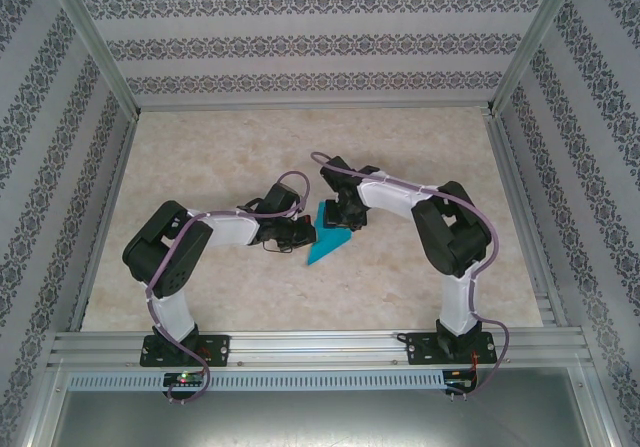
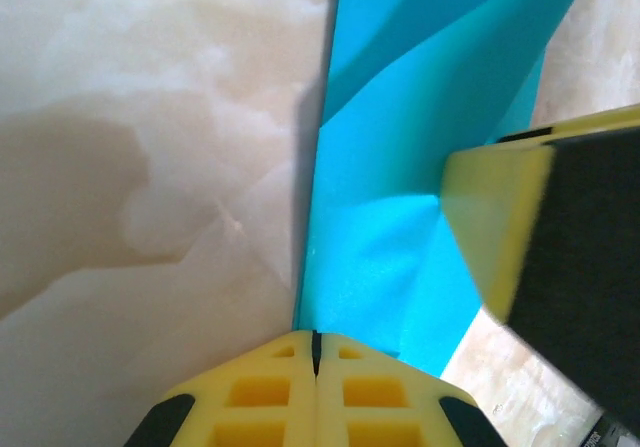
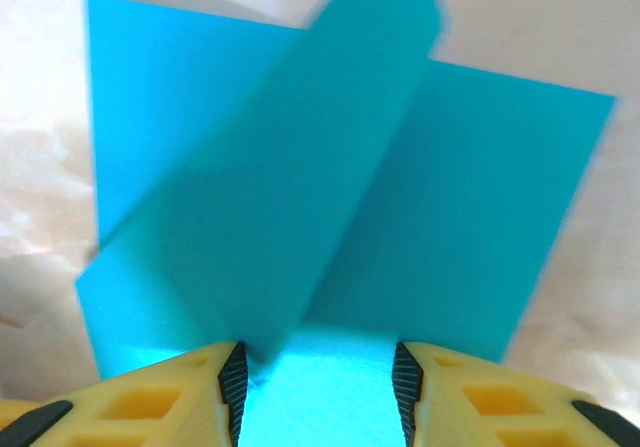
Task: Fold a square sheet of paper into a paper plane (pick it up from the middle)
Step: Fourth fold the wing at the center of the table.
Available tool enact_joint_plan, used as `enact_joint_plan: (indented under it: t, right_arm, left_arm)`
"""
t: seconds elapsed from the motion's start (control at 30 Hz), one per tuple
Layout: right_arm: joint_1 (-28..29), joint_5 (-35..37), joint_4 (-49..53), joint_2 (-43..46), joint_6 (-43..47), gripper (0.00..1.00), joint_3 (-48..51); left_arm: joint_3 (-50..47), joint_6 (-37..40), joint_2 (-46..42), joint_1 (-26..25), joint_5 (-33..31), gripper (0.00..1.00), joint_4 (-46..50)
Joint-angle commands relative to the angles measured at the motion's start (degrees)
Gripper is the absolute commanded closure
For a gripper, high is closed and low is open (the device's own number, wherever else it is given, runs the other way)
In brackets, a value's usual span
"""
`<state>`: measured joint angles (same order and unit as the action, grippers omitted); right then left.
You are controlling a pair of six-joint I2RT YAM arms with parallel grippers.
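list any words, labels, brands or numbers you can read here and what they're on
None can be read.
The teal paper sheet is unmarked.
The left pincer and right pincer carry no print.
The wallpaper bears only an ornamental pattern.
The boards at the arm bases are too small to read.
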<state>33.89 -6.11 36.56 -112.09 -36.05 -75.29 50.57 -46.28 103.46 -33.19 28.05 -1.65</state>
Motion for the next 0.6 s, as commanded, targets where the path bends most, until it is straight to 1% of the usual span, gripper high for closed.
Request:
enact_joint_plan:
  t: [0.0, 0.1, 0.2, 0.3, 0.37, 0.47, 0.57]
  right_arm:
    - [-2.44, -4.07, 0.73, 6.21, 0.52, 0.53, 1.83]
    - [-3.83, -9.42, -5.76, 11.06, 1.15, 0.54, 5.85]
    - [-4.69, -15.77, -13.17, 13.3, 2.64, 0.6, 10.43]
    - [-4.43, -20.9, -16.38, 11.63, 3.29, 0.75, 10.97]
    - [-3.75, -22.88, -18.25, 9.85, 3.03, 0.83, 10.7]
    - [-3.11, -24.31, -19.73, 7.06, 2.52, 0.88, 9.84]
    - [-2.62, -24.9, -19.99, 4.19, 2.34, 0.9, 8.96]
  left_arm:
    - [-0.02, 2.44, 2.17, -0.74, -3.39, 0.97, 9.28]
    - [0.2, 2.88, 2.24, -0.82, -3.53, 0.97, 9.7]
    - [0.39, 3.32, 2.36, -0.93, -3.36, 0.97, 9.95]
    - [0.56, 3.82, 2.3, -0.91, -3.35, 0.98, 10.15]
    - [0.81, 4.12, 2.35, -0.91, -3.35, 0.98, 10.26]
    - [1.12, 4.58, 2.52, -0.91, -3.26, 0.98, 10.36]
    - [1.63, 5.19, 2.84, -0.91, -3.24, 0.98, 10.82]
